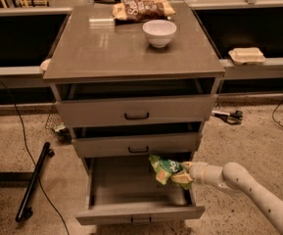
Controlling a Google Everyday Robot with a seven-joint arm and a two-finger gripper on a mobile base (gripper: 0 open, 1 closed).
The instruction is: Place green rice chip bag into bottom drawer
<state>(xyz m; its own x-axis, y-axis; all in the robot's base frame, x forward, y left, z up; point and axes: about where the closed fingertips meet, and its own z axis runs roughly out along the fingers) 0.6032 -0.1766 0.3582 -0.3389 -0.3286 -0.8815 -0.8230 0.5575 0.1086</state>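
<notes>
The green rice chip bag (165, 168) is crinkly bright green with white lettering and yellow patches. It hangs over the right rear part of the open bottom drawer (131, 190), just under the middle drawer's front. My gripper (182, 174) reaches in from the lower right on a white arm and is shut on the bag's right end. The drawer's flat grey floor shows bare to the left of the bag.
A white bowl (159, 32) and a brown-and-tan snack bag (142, 9) sit on the cabinet top (102, 48). The two upper drawers (136, 112) stand slightly pulled out. A black stand leg (33, 180) and cables lie on the floor at left. Scissors (226, 115) lie at right.
</notes>
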